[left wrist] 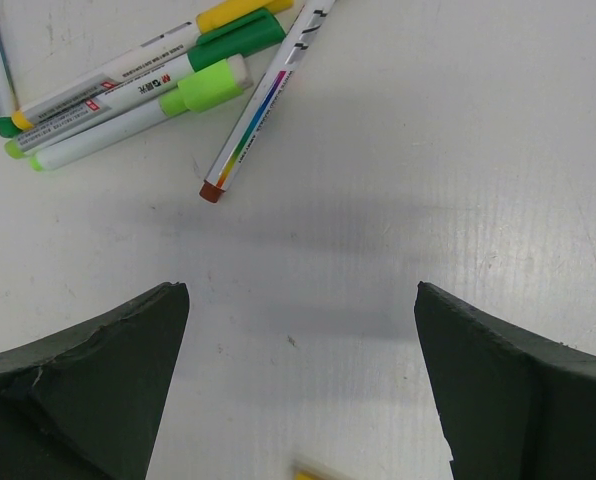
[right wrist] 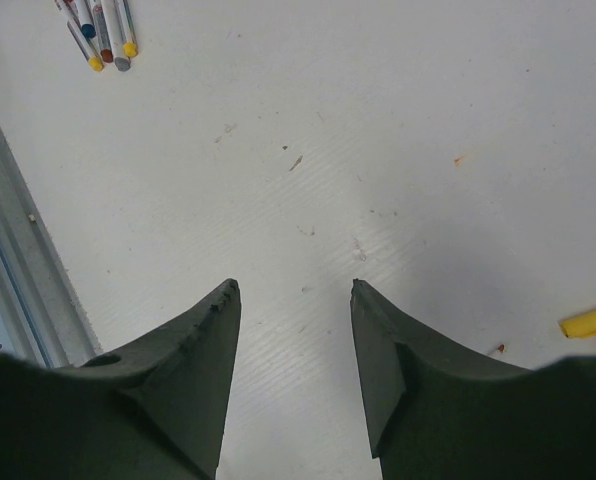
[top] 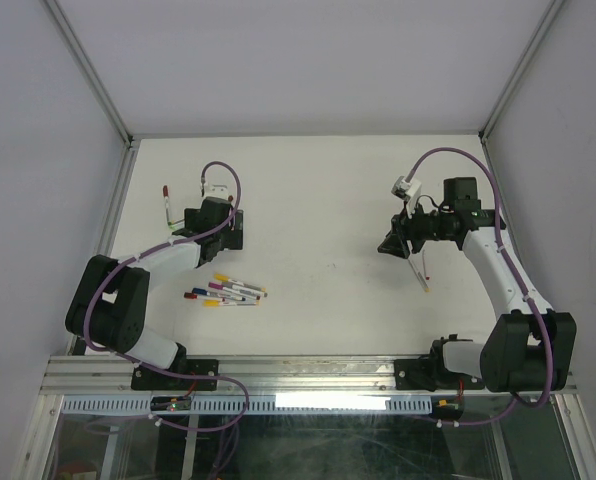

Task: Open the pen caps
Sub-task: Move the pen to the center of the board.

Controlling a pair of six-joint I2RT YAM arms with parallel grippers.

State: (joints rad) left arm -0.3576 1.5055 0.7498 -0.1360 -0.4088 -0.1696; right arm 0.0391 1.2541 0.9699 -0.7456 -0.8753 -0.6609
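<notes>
Dark wedge fingers [left wrist: 88, 400], slim glossy pens [left wrist: 128, 85]

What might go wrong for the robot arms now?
The green-capped white marker pens lie touching, so the wide-open left gripper may grab several or scatter them. The open right gripper holds nothing, and the yellow-ended marker pen beside it might get knocked away.

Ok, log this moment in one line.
left gripper open, empty | right gripper open, empty | pens lying loose on table
</notes>
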